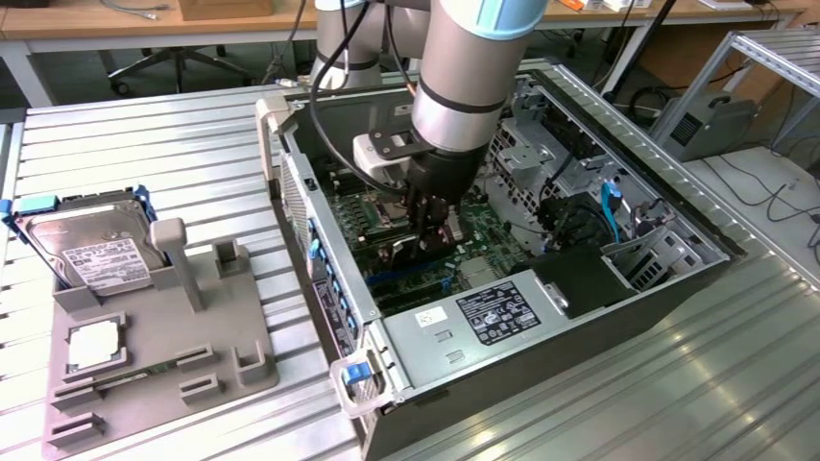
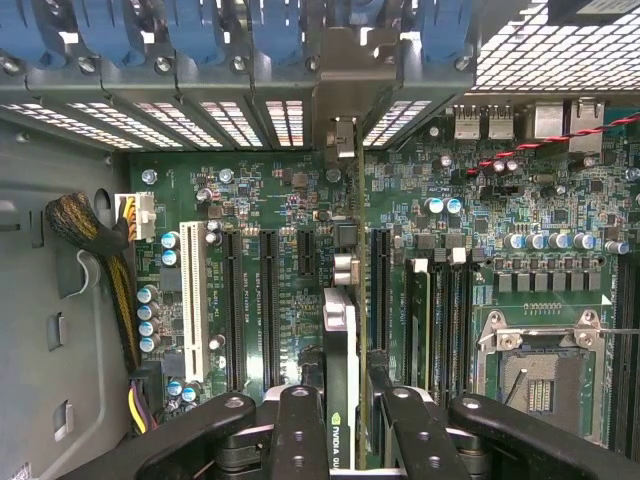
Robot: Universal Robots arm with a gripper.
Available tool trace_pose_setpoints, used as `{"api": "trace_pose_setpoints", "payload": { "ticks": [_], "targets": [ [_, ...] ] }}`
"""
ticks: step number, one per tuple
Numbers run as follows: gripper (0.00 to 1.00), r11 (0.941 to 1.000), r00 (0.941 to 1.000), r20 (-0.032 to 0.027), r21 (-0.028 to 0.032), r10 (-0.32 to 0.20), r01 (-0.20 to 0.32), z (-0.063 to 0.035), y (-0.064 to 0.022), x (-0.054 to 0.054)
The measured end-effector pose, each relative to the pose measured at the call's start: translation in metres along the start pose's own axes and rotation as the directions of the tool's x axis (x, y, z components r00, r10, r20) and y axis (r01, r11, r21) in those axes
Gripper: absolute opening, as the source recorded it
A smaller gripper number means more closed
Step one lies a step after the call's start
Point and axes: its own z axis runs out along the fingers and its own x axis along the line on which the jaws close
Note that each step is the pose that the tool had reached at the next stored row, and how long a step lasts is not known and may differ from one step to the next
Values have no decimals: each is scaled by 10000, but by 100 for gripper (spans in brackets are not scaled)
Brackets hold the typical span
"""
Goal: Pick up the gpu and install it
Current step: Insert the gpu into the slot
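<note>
Gpu [image 2: 341, 400], a thin black card with silver metal bracket, stands edge-on over the green motherboard [image 2: 300, 200], gripped by the black hand [image 2: 345, 420] inside the open computer case [image 1: 384, 327].

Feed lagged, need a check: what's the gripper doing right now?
Gripper: closed on the gpu, holding it edge-down over the motherboard inside the case.

Card slots [image 2: 268, 300] flanking gpu [image 2: 341, 400] free; drive cage [image 1: 647, 252] well apart.
</note>
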Motion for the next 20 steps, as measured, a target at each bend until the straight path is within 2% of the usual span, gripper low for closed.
{"api": "trace_pose_setpoints", "payload": {
  "ticks": [20],
  "targets": [
    [27, 10000, 10000, 0, 0, 11, -11, 48, 0, 1]
  ]
}}
